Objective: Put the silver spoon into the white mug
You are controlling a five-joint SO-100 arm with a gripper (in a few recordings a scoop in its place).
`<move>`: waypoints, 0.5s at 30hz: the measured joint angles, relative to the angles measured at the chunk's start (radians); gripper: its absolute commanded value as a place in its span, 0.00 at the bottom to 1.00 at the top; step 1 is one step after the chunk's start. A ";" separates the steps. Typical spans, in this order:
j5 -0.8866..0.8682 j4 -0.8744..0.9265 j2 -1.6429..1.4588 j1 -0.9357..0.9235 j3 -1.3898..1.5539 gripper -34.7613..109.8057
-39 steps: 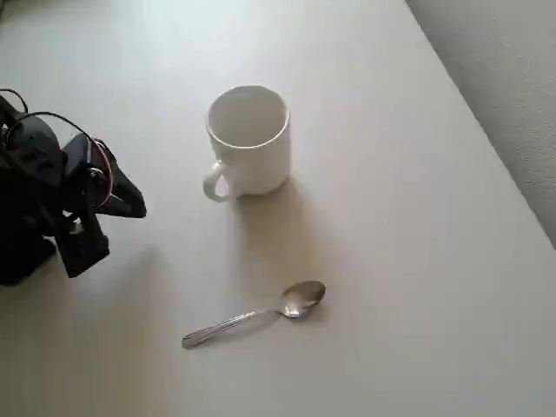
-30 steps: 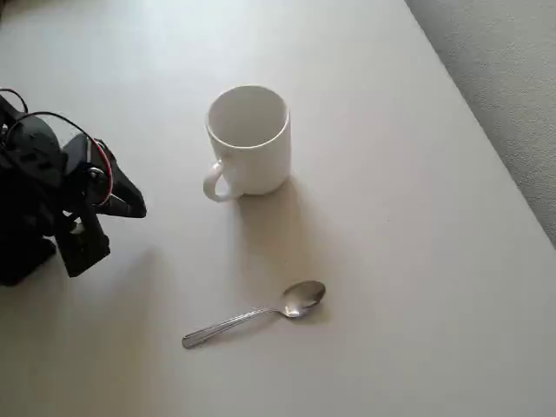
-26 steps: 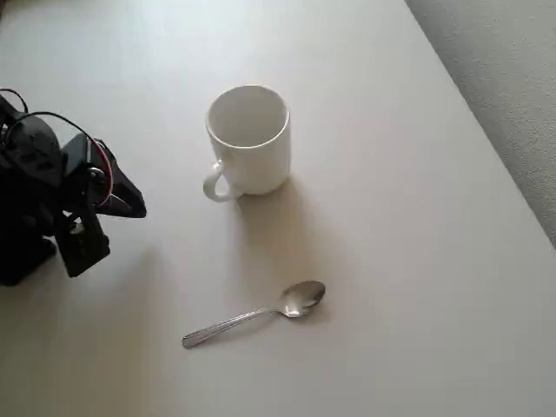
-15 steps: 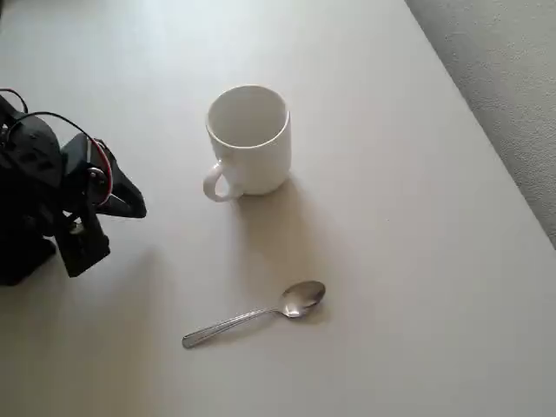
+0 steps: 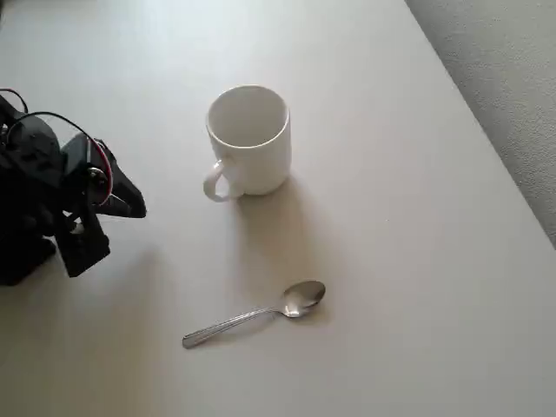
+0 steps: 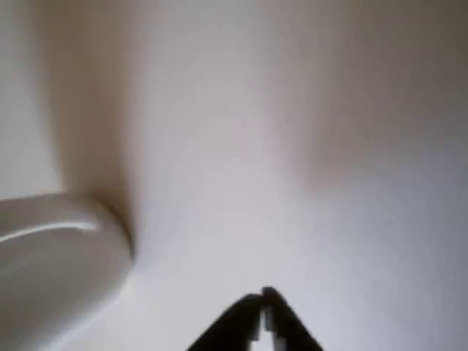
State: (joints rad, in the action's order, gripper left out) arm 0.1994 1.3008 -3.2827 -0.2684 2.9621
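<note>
The white mug (image 5: 249, 139) stands upright in the middle of the table in the overhead view, its loop handle toward the lower left and its inside bare. Below it the silver spoon (image 5: 254, 314) lies flat, bowl to the right, handle running down-left. My black gripper (image 5: 135, 205) sits folded at the left edge, well apart from both, its tips together. In the wrist view the gripper (image 6: 265, 300) shows as a dark point at the bottom with the jaws shut and nothing between them, and the mug's side (image 6: 55, 252) is a blurred white curve at the left.
The pale table (image 5: 391, 261) ends along a slanted right edge, with grey wall (image 5: 512, 78) beyond it. Red and black cables (image 5: 52, 122) loop over the arm at the left.
</note>
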 measured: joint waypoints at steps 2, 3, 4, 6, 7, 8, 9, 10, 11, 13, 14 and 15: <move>-0.012 -0.017 0.000 -0.017 0.000 0.30; -0.025 -0.028 0.000 -0.025 -0.003 0.32; -0.038 -0.034 0.000 -0.029 -0.017 0.34; -0.072 -0.052 0.000 -0.034 -0.060 0.36; -0.091 -0.069 0.000 -0.040 -0.086 0.37; -0.118 -0.092 0.011 -0.051 -0.121 0.37; -0.143 -0.117 0.020 -0.061 -0.158 0.37; -0.164 -0.141 0.055 -0.075 -0.199 0.37; -0.189 -0.164 0.106 -0.091 -0.244 0.38; -0.235 -0.202 0.239 -0.133 -0.347 0.39; -0.255 -0.216 0.322 -0.156 -0.405 0.39; -0.276 -0.225 0.411 -0.179 -0.466 0.39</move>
State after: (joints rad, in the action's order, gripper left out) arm -0.0767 1.0753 -2.8716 -0.4479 2.4958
